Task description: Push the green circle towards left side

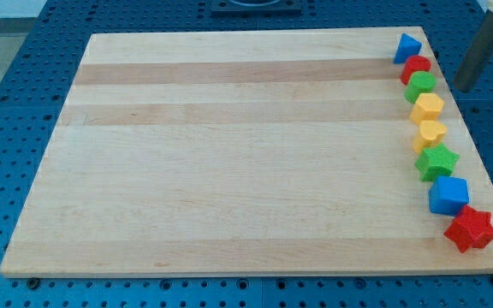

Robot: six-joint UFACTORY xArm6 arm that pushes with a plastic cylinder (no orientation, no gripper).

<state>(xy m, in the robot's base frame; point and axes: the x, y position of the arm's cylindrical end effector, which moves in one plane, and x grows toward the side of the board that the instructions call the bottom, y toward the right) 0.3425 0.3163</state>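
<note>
Dark rod upright; my tip (464,88) just right of green circle (419,85), not touching.

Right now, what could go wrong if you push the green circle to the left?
1. The green circle sits squeezed between the red block and a yellow block, so pushing it could drag those along.
2. My tip is off the board on the view's right, so it might catch the edge coming in.
3. The green star is green too; I might aim wrong.
</note>
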